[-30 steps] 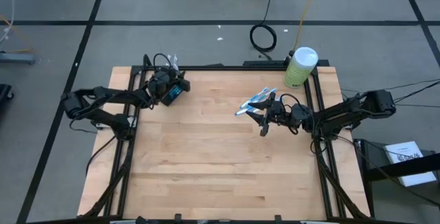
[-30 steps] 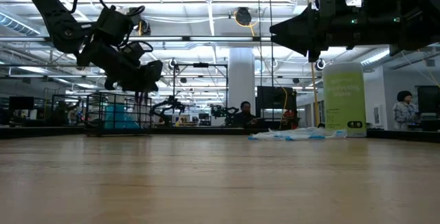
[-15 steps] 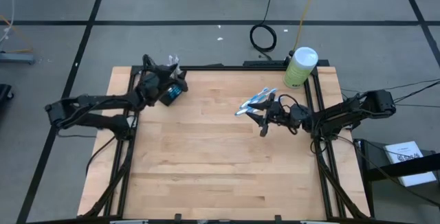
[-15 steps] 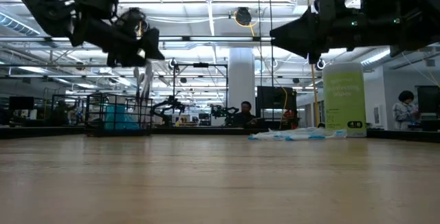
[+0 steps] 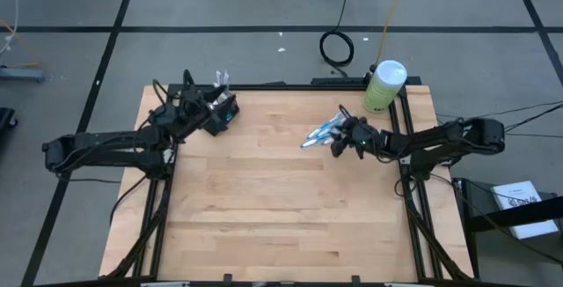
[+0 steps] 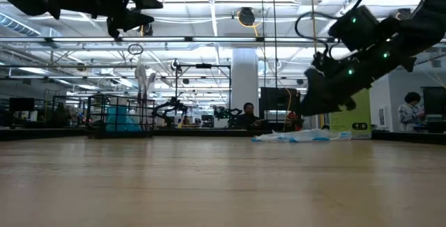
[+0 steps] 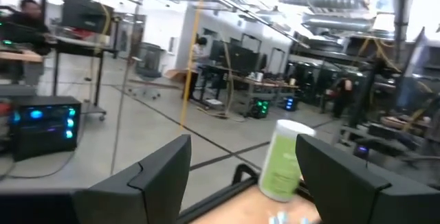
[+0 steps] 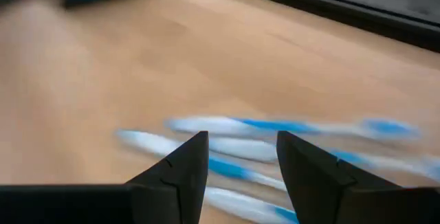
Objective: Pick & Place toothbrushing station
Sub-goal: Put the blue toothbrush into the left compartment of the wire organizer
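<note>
Jaws parted and empty, the right gripper point(image 5: 335, 144) hangs just over the toothbrushes point(image 5: 322, 132) lying in a loose pile on the desk point(image 5: 264, 208). The left gripper point(image 5: 211, 111), jaws wide open, sits raised beside the wire-mesh cup holder point(image 5: 220, 104) at the far left corner.

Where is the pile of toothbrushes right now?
In the high view the toothbrushes lie on the wooden table, toward its far right side, just below-left of the pale green canister, with the right pincer beside them.
</note>
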Controlling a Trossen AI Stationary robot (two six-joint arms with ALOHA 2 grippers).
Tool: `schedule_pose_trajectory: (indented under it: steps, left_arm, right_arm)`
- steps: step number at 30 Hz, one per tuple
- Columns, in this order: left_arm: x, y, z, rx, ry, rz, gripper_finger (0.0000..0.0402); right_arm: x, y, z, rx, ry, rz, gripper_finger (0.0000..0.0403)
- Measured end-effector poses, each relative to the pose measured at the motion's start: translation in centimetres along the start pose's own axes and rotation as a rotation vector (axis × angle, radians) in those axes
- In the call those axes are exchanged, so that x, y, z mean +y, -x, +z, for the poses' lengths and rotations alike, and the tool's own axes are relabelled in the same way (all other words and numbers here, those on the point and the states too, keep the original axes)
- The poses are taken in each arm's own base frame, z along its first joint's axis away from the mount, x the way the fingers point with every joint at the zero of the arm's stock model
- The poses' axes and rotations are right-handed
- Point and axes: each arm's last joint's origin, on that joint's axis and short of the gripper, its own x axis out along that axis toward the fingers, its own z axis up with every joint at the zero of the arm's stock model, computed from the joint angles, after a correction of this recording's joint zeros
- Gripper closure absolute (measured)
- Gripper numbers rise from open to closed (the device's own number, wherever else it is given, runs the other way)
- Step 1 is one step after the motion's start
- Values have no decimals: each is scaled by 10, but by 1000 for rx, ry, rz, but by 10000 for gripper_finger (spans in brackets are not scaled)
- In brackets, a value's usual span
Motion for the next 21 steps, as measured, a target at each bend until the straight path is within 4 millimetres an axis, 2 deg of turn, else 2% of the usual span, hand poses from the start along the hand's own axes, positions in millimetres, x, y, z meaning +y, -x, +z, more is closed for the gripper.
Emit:
schedule_pose_trajectory:
  steps: [4,7,10,16,21]
  left_arm:
    - [-6,2,-1,10,6,-31,130]
    - [-8,2,-2,13,9,-45,130]
    - [-8,2,-2,13,10,-42,130]
    - [-8,2,-2,12,12,-38,130]
    - [-8,1,-6,32,6,-29,130]
  right_arm:
    - [-17,-3,-1,27,-21,-146,238]
    - [-22,-6,4,7,-17,-159,238]
    - [-22,-10,18,11,43,-140,238]
    - [-21,-31,42,237,163,-167,238]
    - [-24,-43,38,398,183,-162,238]
